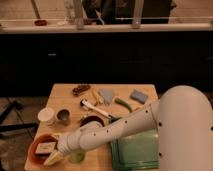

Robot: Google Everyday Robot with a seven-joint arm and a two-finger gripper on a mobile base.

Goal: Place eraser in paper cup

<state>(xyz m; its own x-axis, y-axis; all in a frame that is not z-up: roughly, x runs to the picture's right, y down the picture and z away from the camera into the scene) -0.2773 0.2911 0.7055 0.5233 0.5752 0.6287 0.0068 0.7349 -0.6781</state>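
Pincer (53, 159) (fingers spread, holding nothing) sits at the red bowl (34, 150) containing the eraser (45, 147); paper cup (46, 116) stands nearby on the tabletop (65, 95).

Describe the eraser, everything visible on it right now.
The eraser is a small flat rectangular block, pale cream, with a darker side. It lies flat inside a shallow red-orange bowl at the table's front-left corner, resting on the bowl's floor. The gripper sits just beside it at the bowl's near edge, fingers open, apparently not gripping it. The paper cup stands apart, further back.
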